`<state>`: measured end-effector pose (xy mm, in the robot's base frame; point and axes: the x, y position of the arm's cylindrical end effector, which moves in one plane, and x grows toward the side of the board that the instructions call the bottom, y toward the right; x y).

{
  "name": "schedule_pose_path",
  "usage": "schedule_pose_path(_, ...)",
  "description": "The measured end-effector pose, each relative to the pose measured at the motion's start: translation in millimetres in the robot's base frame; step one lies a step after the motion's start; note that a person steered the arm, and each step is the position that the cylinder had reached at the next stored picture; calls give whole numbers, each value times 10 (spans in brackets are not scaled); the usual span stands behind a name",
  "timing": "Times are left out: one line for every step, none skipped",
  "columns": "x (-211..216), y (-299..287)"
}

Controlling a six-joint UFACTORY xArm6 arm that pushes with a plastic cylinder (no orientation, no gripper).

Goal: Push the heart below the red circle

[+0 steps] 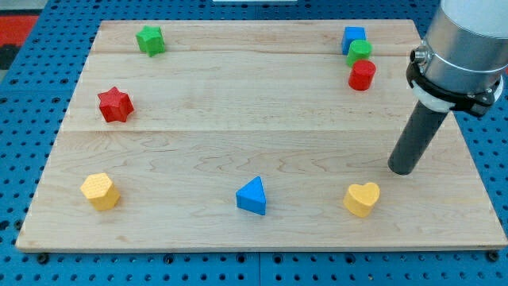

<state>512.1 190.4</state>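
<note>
You are looking at the push barely begun, as far as this moment shows. The yellow heart lies near the bench's bottom edge, toward the view's right, and the red circle stands well above it near the view's top right, just under the green block and the blue block, the three stacked close in a short column. Note that the heart already sits roughly in line beneath the red circle, but well apart from it, with bare wood between. Judged against the task, what is left is to carry the heart up the view until it rests near the circle's lower side; you may also read the present alignment as partly satisfying "below". There is no pincer on this rig, so you cannot record an opening or a hold: the arm ends in a dark rod, and my tip rests on the bench up and to the view's right of the heart, near it but with a gap, touching no block. From there a push would send the heart down or left, so you would likely need the tip brought round beneath the heart first. Elsewhere: blue triangle at bottom centre, yellow block at bottom left, red star at left, green star at top left.
</note>
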Motion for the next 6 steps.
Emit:
schedule_pose_path(0, 0)
schedule_pose_path(162, -57)
schedule_pose_path(304, -353)
schedule_pose_path(646, -215)
schedule_pose_path(786, -314)
schedule_pose_path(796, -714)
